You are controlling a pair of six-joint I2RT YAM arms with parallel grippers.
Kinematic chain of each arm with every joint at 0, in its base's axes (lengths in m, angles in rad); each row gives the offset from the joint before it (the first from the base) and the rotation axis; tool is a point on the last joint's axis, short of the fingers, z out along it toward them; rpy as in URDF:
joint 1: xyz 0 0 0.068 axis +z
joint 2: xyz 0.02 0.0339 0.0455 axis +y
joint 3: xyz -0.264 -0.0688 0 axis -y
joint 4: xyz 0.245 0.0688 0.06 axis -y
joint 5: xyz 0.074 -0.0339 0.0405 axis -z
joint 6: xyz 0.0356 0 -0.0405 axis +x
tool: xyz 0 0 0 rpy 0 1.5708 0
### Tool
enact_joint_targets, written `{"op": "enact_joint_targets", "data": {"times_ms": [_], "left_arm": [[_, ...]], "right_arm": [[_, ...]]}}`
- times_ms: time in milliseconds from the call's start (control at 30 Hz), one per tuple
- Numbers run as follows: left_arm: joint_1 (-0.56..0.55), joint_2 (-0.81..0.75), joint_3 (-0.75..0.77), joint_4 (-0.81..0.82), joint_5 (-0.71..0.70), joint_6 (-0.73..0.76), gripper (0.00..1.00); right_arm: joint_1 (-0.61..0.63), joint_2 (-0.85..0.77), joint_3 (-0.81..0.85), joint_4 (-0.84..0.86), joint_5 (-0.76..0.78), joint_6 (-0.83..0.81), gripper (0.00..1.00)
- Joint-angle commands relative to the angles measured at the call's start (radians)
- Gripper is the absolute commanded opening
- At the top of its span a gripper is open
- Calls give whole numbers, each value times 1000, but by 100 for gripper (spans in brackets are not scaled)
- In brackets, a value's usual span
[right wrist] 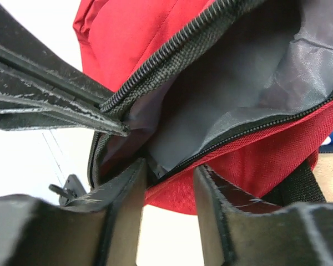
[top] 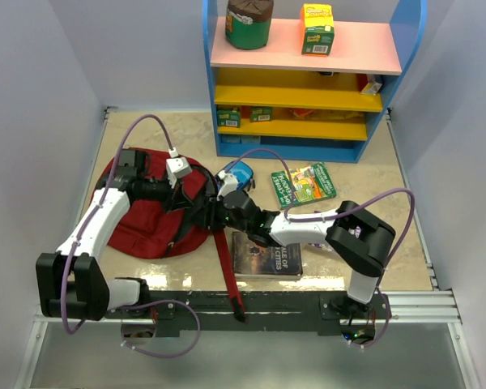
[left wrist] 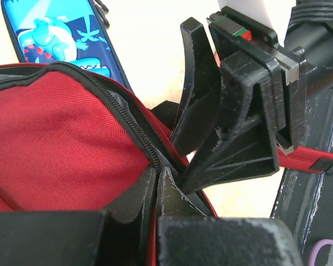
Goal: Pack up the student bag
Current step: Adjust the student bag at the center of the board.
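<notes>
Evidently the student bag [top: 150, 223] is soft, limp fabric, lying left on the table [top: 364, 174]; its stiffer zipper rim [left wrist: 127, 111] seems the best hold. Left gripper [left wrist: 156, 191] is pinched tight on that rim; right gripper [right wrist: 169, 210] stands parted astride the lower lip.

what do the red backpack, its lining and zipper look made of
Dark red soft backpack: coarse woven fabric, matte, weave visible. Grey inner lining: thinner, smoother cloth, probably synthetic, softly creased. Black zipper: likely plastic coil teeth, dull.
</notes>
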Motion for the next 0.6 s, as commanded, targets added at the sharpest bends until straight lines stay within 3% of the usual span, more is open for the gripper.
{"op": "enact_joint_targets", "data": {"times_ms": [0,133,367,567], "left_arm": [[12,8,73,-44,13,8,0],[58,48,144,-100,13,2,0],[233,79,303,-173,30,6,0],[399,135,432,-267,45,58,0]], "right_arm": [[18,17,46,-62,61,-12,36],[46,21,61,-145,127,-31,26],[78,96,27,-154,150,-24,0],[129,118,-6,-153,176,-12,0]]}}
